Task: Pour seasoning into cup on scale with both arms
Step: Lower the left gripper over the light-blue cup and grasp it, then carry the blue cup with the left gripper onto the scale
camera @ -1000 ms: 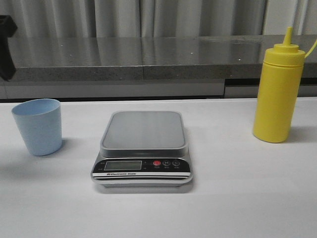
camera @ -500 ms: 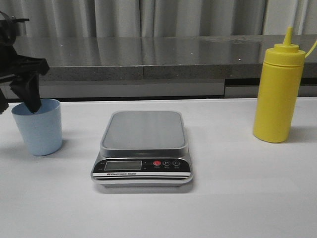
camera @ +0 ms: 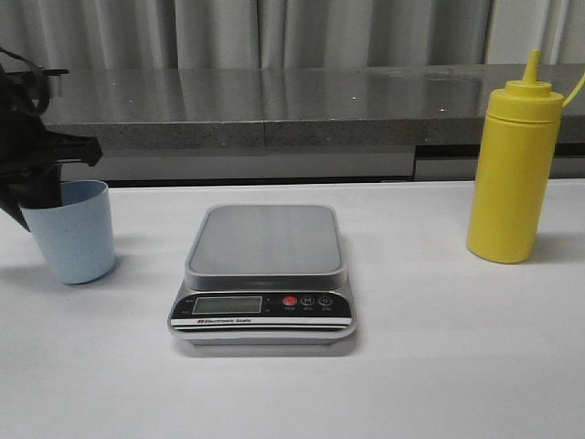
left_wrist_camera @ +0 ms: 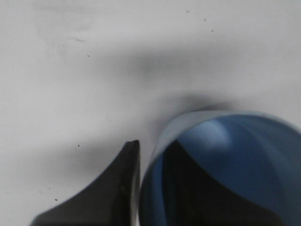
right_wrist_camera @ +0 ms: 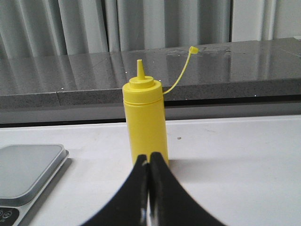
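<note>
Left of the scale [camera: 265, 274], the left claw [camera: 37, 197] straddles the blue cup's [camera: 69, 230] rim, one finger [left_wrist_camera: 110, 190] outside; whether it squeezes, I cannot tell. Right of the scale stands the yellow bottle [camera: 512, 169]. The right claw [right_wrist_camera: 149, 188] is closed, empty.

Front camera looks level across the white counter [camera: 439, 366] toward its back edge. Left wrist camera looks straight down, very close. Right wrist camera sits low, sharing the yellow bottle [right_wrist_camera: 145, 123] and scale [right_wrist_camera: 28, 169] with the front.
</note>
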Motion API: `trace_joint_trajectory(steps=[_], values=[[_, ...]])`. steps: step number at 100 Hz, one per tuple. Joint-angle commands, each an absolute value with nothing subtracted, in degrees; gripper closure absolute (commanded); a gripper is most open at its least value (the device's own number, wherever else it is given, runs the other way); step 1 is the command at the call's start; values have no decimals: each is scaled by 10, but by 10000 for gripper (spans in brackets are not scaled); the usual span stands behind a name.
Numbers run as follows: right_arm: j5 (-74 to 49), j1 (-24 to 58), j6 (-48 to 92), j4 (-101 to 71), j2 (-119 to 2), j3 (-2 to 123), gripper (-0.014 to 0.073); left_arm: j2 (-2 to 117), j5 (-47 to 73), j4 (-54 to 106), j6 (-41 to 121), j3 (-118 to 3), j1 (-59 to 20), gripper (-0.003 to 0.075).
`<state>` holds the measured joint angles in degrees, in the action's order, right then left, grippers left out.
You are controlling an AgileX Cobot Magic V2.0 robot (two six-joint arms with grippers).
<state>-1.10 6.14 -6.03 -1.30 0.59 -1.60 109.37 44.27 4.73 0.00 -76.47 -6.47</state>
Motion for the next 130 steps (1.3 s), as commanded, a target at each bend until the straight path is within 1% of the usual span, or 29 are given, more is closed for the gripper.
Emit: trace_joint_trajectory(steps=[1,21,41,57,73,87,105,130], values=[[37,60,-60,-8,17,-6,661,1065,428,56,0,-782,-64,741],[37,60,-60,-8,17,-6,661,1056,429,57,0,-786,-64,741],[37,60,-60,-8,17,-6,661,1036,471,58,5,-856,-77,741],[37,60,-60,-8,17,-6,661,1036,527,58,52,-937,-120,741],[37,60,-60,-8,17,-6,661,1036,541,58,60,-984,-169,741],[37,60,-60,-8,17,-6,661,1039,541,58,77,-994,-213,741],[37,60,-60,-8,17,-6,661,1063,541,58,77,-996,-252,741],[37,60,-60,-8,17,-6,661,1092,552,75,77,-996,-269,741]])
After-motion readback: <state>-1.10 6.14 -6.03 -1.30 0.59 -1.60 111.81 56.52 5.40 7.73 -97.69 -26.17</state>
